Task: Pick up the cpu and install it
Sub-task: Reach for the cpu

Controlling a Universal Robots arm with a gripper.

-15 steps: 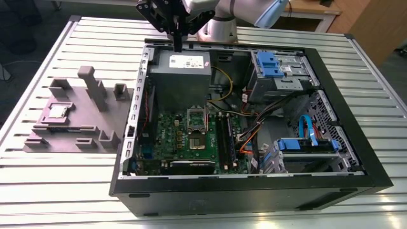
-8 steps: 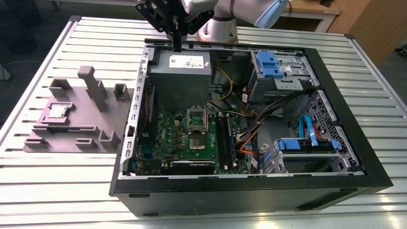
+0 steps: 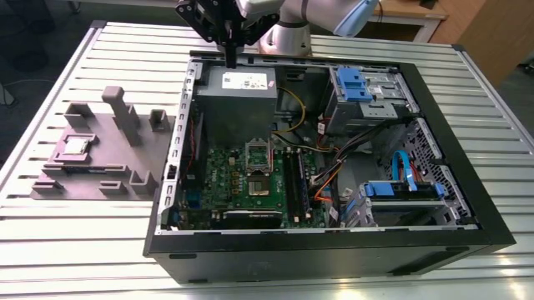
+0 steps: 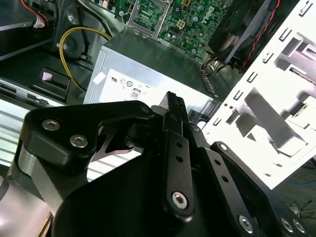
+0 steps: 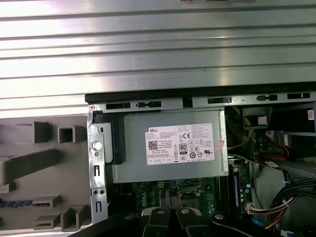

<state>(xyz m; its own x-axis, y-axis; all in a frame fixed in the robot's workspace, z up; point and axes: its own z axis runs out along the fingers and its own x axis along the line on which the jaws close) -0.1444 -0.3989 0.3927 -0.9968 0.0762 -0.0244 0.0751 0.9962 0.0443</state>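
On a ribbed aluminium table (image 3: pixel 84 250), an open PC case (image 3: pixel 334 256) lies on its side, with a grey fixture (image 3: pixel 125 134) just beside it at the exterior view's left. Wooden furniture (image 3: pixel 492 31) stands behind. The cpu (image 3: pixel 75 145) sits flat in the fixture, well apart from the gripper (image 3: pixel 229 59). The arm (image 3: pixel 292 19) reaches in from the far edge, gripper pointing down over the power supply (image 3: pixel 237 103), near the case rim. Jaws narrow, pressed together, holding nothing. Motherboard (image 3: pixel 250 181) lies in front of the supply.

One cpu (image 3: pixel 75 145), one grey fixture (image 3: pixel 94 179), one computer case (image 3: pixel 334 251), one power supply (image 3: pixel 235 103)
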